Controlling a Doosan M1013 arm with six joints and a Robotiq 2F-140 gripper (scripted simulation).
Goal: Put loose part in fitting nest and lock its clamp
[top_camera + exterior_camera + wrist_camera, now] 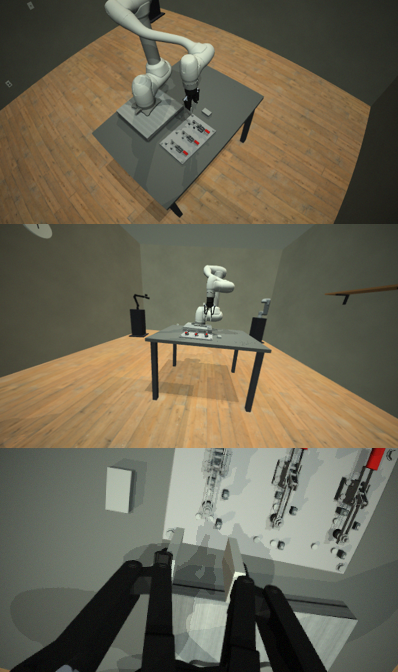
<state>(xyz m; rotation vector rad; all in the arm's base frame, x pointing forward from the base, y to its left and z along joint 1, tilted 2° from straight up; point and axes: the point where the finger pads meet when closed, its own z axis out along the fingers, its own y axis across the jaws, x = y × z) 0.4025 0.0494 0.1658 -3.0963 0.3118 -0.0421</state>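
The loose part (206, 111) (219, 336) (119, 489), a small pale grey block, lies flat on the table just beyond the fixture's far corner. The fixture plate (192, 148) (201, 338) (250, 508) carries three nests with toggle clamps (215, 483) (287, 483) (355, 493); their red handles (207, 131) (196, 142) (185, 152) point toward the table's near side. All three nests are empty. My gripper (191, 110) (209, 311) (203, 545) hangs above the plate's back corner, to the side of the part. Its fingers stand partly apart with nothing between them.
The arm's ribbed mounting slab (146, 122) (310, 633) lies right behind the fixture. The dark table (227, 87) (248, 343) extends beyond the part to its far edge. Two black pedestals with devices stand on the floor behind the table.
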